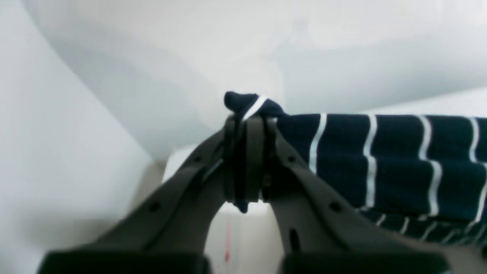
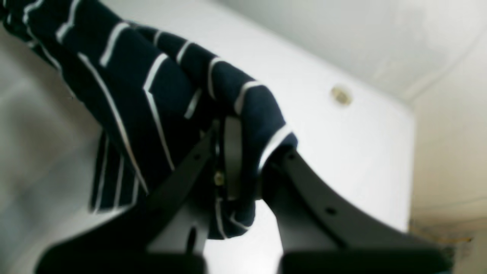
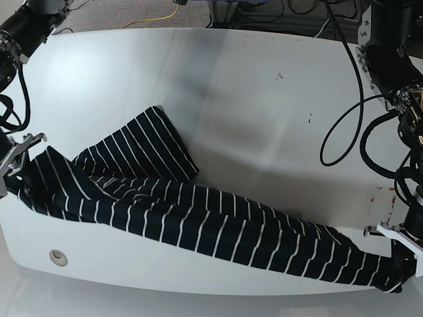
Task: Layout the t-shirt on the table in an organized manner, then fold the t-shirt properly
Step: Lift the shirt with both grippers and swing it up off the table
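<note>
The dark navy t-shirt (image 3: pixel 198 218) with thin white stripes is stretched in a long band across the front of the white table (image 3: pixel 251 105). One sleeve lies flat behind the band. My left gripper (image 1: pixel 249 121) is shut on a bunched corner of the t-shirt (image 1: pixel 380 160) at the front right corner in the base view (image 3: pixel 398 267). My right gripper (image 2: pixel 247 152) is shut on the other end of the t-shirt (image 2: pixel 152 87) at the table's left edge in the base view (image 3: pixel 16 175). Both ends are lifted off the table.
A small round hole (image 3: pixel 57 257) is near the table's front left edge; it also shows in the right wrist view (image 2: pixel 341 95). A red marking (image 3: pixel 382 191) is near the right edge. Black cables (image 3: pixel 344 125) hang over the table's right side.
</note>
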`<move>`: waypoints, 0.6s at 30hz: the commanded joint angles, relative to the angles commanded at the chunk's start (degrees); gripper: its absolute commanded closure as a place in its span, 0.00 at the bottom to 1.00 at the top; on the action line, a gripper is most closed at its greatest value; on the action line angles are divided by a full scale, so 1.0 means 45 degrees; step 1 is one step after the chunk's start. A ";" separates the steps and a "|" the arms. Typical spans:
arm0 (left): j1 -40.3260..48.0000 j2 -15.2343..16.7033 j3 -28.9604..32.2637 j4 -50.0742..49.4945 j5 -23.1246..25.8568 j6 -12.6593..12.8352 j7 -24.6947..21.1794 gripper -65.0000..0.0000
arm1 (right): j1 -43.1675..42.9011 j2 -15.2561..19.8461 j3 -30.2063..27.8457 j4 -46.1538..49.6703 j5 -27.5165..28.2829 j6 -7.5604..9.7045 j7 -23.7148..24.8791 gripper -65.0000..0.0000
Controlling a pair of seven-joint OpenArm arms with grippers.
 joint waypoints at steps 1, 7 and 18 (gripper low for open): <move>-0.0176 0.0000 0.0000 0.0020 -0.0137 0.0000 0.0000 1.00 | 0.0176 0.0078 0.0000 0.0020 0.0000 0.0000 0.0000 0.99; -0.1192 -0.0020 0.0000 0.0020 -0.0879 0.0000 0.0000 1.00 | 0.1231 0.0352 0.0020 0.0039 0.0000 0.0000 0.0000 0.99; -0.3145 0.0000 0.0000 0.0039 -0.1328 0.0000 0.0000 1.00 | 0.3458 0.1172 0.0000 0.0059 0.0000 0.0000 0.0020 0.99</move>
